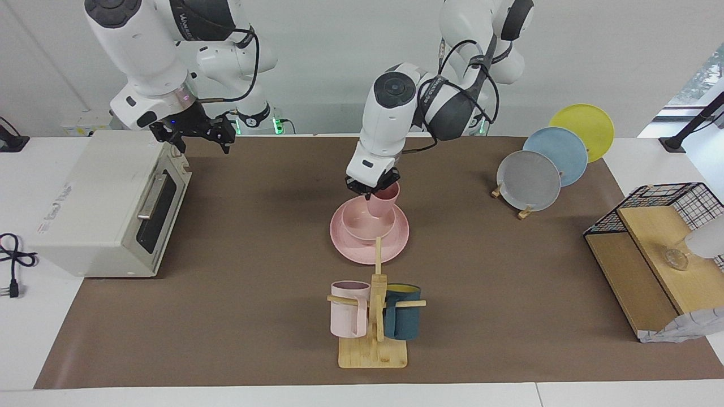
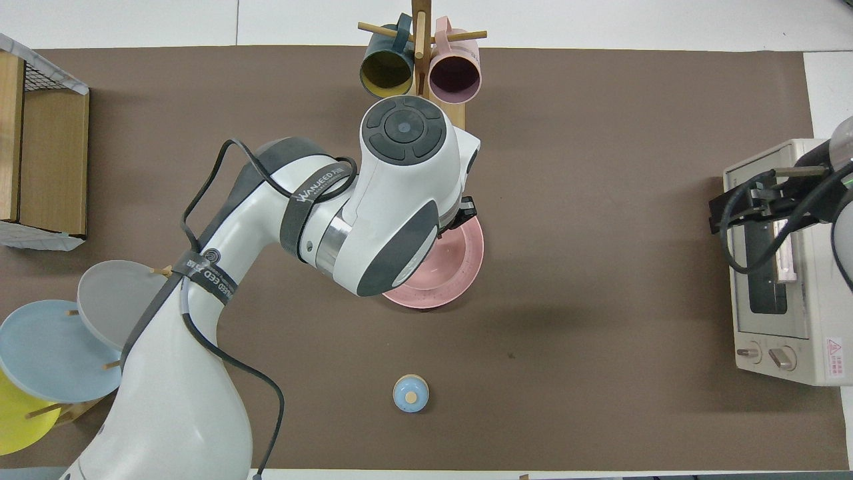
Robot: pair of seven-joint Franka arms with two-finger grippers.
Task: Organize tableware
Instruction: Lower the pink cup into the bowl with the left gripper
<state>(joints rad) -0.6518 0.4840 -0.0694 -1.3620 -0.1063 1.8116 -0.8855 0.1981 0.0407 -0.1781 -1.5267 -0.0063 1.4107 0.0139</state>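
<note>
A pink plate (image 1: pixel 350 249) lies at the table's middle with a pink bowl (image 1: pixel 359 225) on it. My left gripper (image 1: pixel 375 191) is over the bowl, shut on the rim of a pink tumbler cup (image 1: pixel 384 203). The cup is tilted, with its base above the bowl. In the overhead view the left arm covers the cup and most of the bowl; only part of the plate (image 2: pixel 466 277) shows. My right gripper (image 1: pixel 205 135) moves, open and empty, over the toaster oven's edge.
A toaster oven (image 1: pixel 107 203) stands at the right arm's end. A mug tree (image 1: pixel 376 316) with a pale pink and a teal mug is farther from the robots than the plate. Grey (image 1: pixel 529 181), blue and yellow plates stand in a rack. A wire basket shelf (image 1: pixel 656 249) is at the left arm's end. A small blue knob (image 2: pixel 410 393) lies nearer the robots.
</note>
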